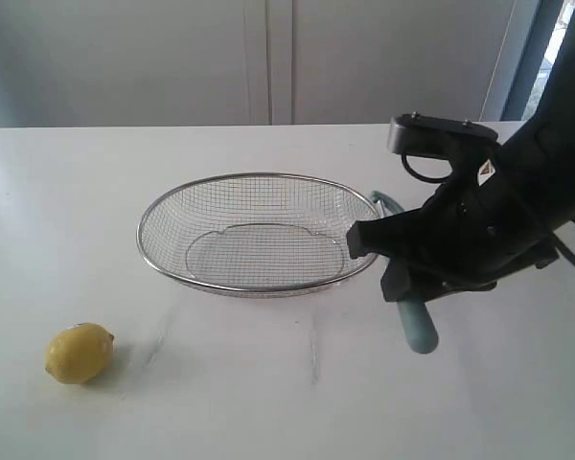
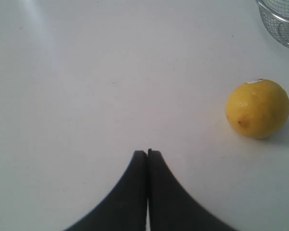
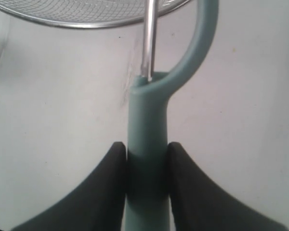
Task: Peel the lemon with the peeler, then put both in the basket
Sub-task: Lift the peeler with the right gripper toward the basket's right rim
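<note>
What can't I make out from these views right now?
- Blade of the peeler: in the exterior view the right gripper covers it; in the right wrist view the picture edge cuts it off.
- The left gripper: outside the exterior view; only its shut jaws' tips show in the left wrist view.
- Underside of the lemon: hidden against the table in both views showing it.

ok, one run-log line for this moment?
stage: peeling not started | right gripper: shut on peeler, beside basket | left gripper: shut, empty | lemon: whole, untouched, outside basket
</note>
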`<state>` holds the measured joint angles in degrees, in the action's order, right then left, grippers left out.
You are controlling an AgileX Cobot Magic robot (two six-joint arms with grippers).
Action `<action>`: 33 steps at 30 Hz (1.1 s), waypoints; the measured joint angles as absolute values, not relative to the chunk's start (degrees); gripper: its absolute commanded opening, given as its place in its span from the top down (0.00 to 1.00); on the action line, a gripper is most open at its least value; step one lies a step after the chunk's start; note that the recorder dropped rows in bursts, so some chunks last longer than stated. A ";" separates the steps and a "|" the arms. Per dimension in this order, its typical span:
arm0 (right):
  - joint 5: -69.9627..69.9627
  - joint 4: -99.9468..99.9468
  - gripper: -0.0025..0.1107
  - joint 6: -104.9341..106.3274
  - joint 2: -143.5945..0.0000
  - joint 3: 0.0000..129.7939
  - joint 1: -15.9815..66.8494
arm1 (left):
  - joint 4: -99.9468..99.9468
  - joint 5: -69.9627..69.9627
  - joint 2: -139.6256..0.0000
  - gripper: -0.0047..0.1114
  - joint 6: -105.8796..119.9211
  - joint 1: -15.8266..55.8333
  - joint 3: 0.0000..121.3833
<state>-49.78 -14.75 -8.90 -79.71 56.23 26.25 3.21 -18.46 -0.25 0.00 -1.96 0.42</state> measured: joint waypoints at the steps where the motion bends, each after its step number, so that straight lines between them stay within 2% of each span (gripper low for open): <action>1: -50.01 -14.75 0.98 -8.77 -79.71 56.47 25.85 | 3.21 -18.46 -0.25 0.96 0.00 -1.96 0.42; 12: -53.21 -14.79 0.98 -5.06 -79.71 58.87 21.63 | 3.21 -18.46 -0.25 0.96 0.00 -1.96 0.42; 33: -54.99 -15.34 0.98 -4.94 -79.71 58.87 21.28 | 3.21 -18.46 -0.25 0.96 0.00 -1.96 0.42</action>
<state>-54.99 -15.34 -4.94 -79.71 58.87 21.28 3.21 -18.46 -0.25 0.00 -1.96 0.42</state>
